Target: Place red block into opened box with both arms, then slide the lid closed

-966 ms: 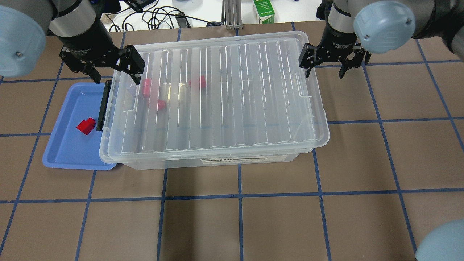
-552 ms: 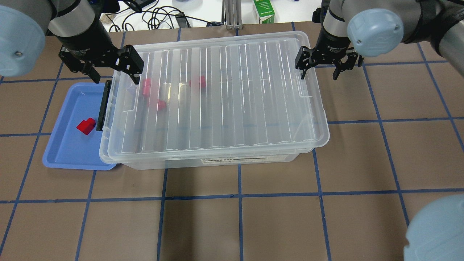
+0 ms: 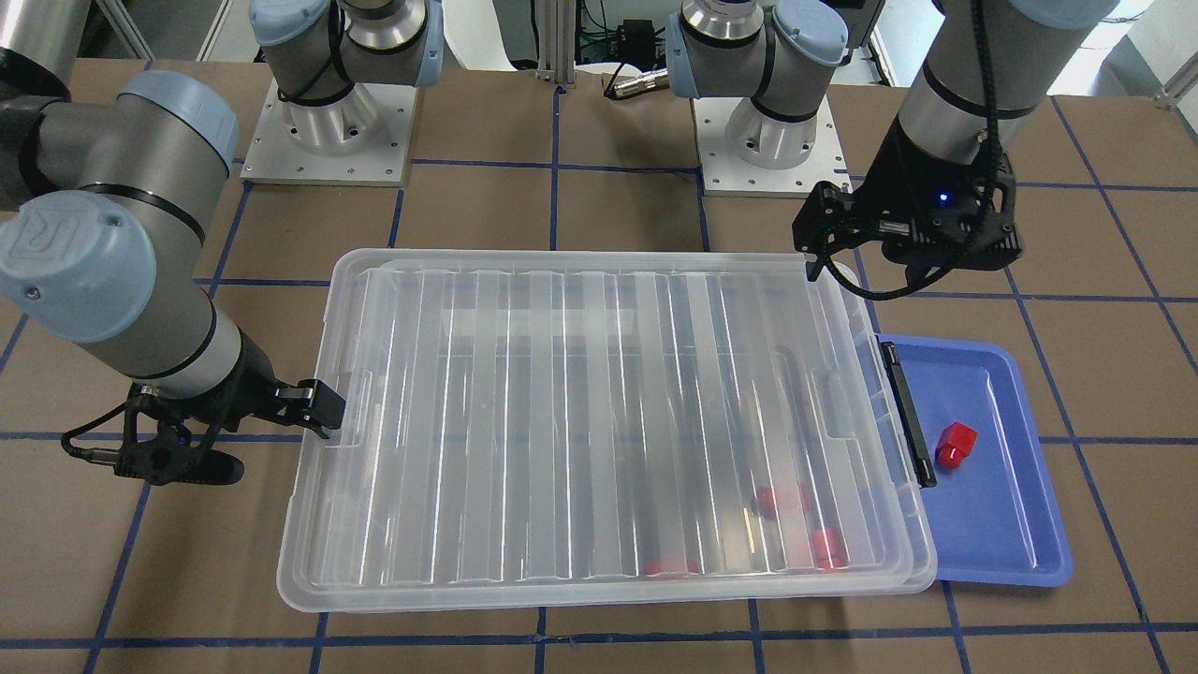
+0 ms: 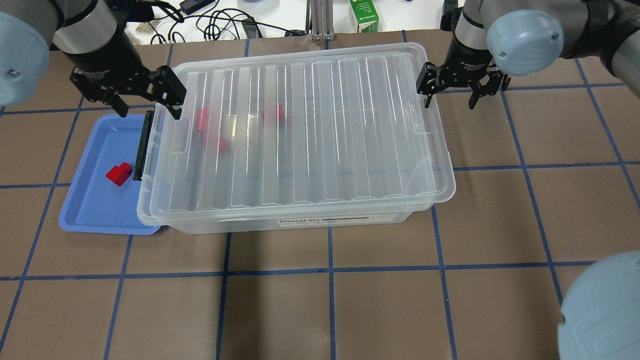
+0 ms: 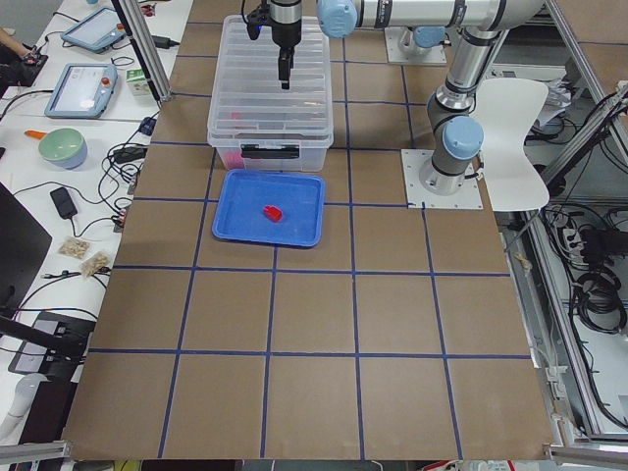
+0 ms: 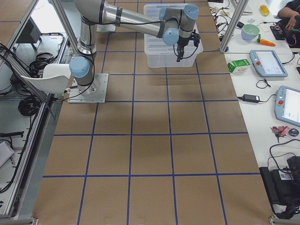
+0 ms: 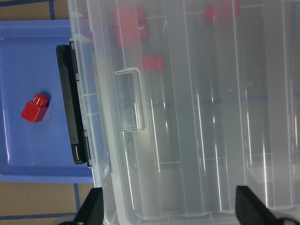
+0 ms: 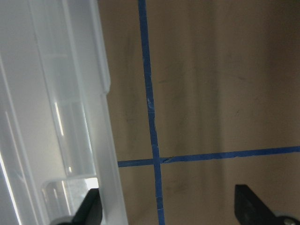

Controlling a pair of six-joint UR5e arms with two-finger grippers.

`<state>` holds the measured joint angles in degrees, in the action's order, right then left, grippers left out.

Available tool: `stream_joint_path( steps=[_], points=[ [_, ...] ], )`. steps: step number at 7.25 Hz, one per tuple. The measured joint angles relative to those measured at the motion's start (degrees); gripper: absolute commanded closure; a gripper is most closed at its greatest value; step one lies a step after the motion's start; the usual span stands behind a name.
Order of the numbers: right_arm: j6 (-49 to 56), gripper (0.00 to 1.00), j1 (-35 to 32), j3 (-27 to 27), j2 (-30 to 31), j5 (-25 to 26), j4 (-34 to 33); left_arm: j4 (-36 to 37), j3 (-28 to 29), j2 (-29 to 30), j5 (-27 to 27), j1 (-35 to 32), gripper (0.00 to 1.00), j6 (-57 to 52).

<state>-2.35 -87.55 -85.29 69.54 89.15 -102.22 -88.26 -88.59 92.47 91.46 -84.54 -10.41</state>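
Note:
The ridged clear lid (image 4: 310, 130) lies on the clear box (image 4: 300, 222) and covers nearly all of it. Through the lid three red blocks show (image 4: 202, 119) (image 4: 221, 145) (image 4: 273, 114). Another red block (image 4: 119, 174) (image 7: 33, 108) sits in the blue tray (image 4: 95, 210) beside the box's black bar (image 4: 142, 145). My left gripper (image 4: 147, 107) (image 3: 866, 276) hangs open over the lid's left far corner and the bar, holding nothing. My right gripper (image 4: 450, 102) (image 8: 171, 213) stands open astride the lid's right short edge (image 8: 70, 117).
The box's left end overlaps the tray. A green carton (image 4: 364, 15) and loose cables (image 4: 220, 22) lie beyond the far table edge. Both arm bases (image 3: 328, 122) stand on the near side of the box. Brown table with blue tape lines stretches in front.
My left gripper has drifted slightly left, still over the lid's corner. The right gripper shifted only slightly at the lid's edge. The lid and blocks stay put.

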Motion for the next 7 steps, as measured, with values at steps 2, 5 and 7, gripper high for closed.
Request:
stream_joint_path(
  steps=[2,5,7],
  points=[
    [1.7,0.0,1.6,0.0,0.0,0.7,0.1,0.1,-0.2,0.6,-0.4,4.8,0.0,-5.8],
    [4.6,0.0,4.9,0.0,0.1,1.2,0.4,0.6,-1.8,1.8,-0.9,12.4,0.0,-16.8],
    [6.8,0.0,6.6,0.2,0.2,2.4,0.5,1.5,-2.4,3.2,-1.5,16.8,0.0,-23.3]
  ],
)
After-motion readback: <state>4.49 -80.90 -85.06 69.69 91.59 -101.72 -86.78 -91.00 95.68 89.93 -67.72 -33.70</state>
